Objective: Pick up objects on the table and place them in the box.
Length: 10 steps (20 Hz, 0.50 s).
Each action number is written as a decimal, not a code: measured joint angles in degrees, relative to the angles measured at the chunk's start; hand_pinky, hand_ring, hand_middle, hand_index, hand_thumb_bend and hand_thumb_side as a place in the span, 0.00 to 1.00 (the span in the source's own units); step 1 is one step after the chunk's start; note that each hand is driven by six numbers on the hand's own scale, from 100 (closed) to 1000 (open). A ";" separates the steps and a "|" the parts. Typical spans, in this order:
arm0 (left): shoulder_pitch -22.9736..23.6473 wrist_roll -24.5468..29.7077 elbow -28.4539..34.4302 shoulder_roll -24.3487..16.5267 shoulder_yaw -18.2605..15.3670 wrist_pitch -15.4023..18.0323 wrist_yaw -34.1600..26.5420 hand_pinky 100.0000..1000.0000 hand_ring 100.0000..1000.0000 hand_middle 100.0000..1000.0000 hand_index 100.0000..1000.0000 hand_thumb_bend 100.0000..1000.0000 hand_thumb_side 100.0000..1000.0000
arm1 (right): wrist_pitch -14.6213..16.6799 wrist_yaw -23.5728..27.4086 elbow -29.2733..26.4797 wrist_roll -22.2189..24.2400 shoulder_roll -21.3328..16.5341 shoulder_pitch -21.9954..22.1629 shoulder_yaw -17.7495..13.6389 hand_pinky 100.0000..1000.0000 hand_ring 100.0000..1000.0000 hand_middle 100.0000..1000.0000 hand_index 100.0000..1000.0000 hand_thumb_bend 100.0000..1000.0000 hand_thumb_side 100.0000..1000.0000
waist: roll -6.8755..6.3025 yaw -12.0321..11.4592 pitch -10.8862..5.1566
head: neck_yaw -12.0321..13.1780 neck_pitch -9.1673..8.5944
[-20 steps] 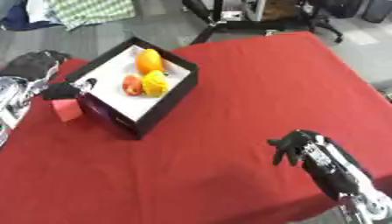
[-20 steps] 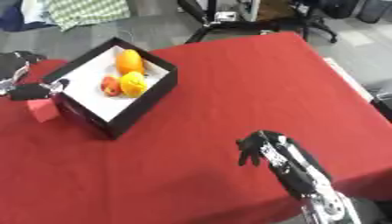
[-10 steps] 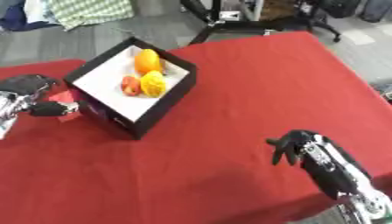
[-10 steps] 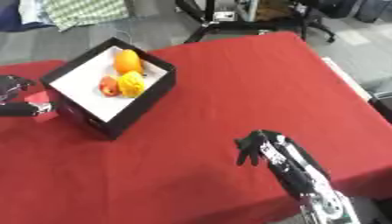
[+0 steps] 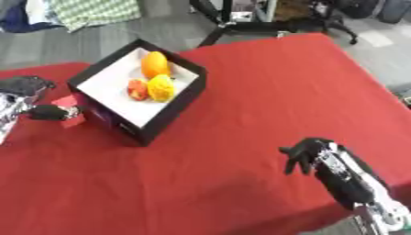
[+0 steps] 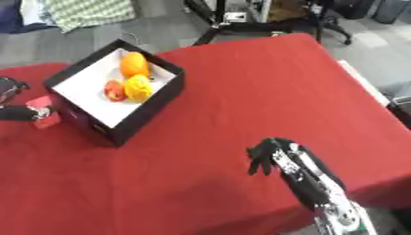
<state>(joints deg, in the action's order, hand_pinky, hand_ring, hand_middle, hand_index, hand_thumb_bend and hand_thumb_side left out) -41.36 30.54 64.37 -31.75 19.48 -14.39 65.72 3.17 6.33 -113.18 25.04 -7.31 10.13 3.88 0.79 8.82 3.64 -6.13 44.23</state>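
Since a second ago my left robot hand [image 5: 44,112] has dropped lower towards the red block [image 5: 70,111], fingers curled by it, just beside the box [image 5: 173,108] outer left wall, not inside. Orange, yellow and red fruit [image 5: 160,87] already sit in the box. Right robot hand [image 5: 309,153] idles over the worktop [image 5: 265,82], fingers curled, empty. Block needs lifting over the rim.

A black square box with a white floor [image 5: 181,102] sits on the far left part of the red cloth-covered table [image 5: 265,92]. In it lie an orange oval fruit [image 5: 155,64], behind a yellow fruit [image 5: 161,87] and a red fruit [image 5: 137,89]. Just left of the box, a small red block [image 5: 70,114] sits by the left hand [image 5: 40,111]. The right hand [image 5: 309,153] is near the front right.
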 measured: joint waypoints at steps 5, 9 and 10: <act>0.26 0.23 -1.50 0.29 0.00 -0.30 0.87 0.80 0.73 0.77 0.95 0.43 0.94 | 0.00 -0.05 0.00 0.00 0.00 0.01 0.00 0.88 0.41 0.18 0.52 0.00 0.73 | 0.00 0.00 0.01 | 0.00 0.00; 0.69 0.80 -2.11 0.59 0.00 -0.16 1.78 0.79 0.73 0.76 0.95 0.43 0.93 | 0.02 -0.09 0.00 -0.02 0.00 0.01 0.00 0.88 0.41 0.18 0.52 0.00 0.73 | 0.00 0.00 0.02 | 0.00 0.00; 0.84 0.83 -2.17 0.60 0.00 -0.19 2.09 0.79 0.73 0.76 0.95 0.43 0.93 | 0.04 -0.14 0.00 -0.04 0.00 0.01 0.00 0.88 0.41 0.18 0.52 0.00 0.73 | 0.00 0.00 0.02 | -0.01 0.00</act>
<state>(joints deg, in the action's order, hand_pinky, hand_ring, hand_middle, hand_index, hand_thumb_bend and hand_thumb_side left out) -40.52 31.36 62.21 -31.16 19.48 -14.58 67.81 3.21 6.19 -113.18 25.00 -7.31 10.14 3.88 0.79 8.82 3.66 -6.14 44.23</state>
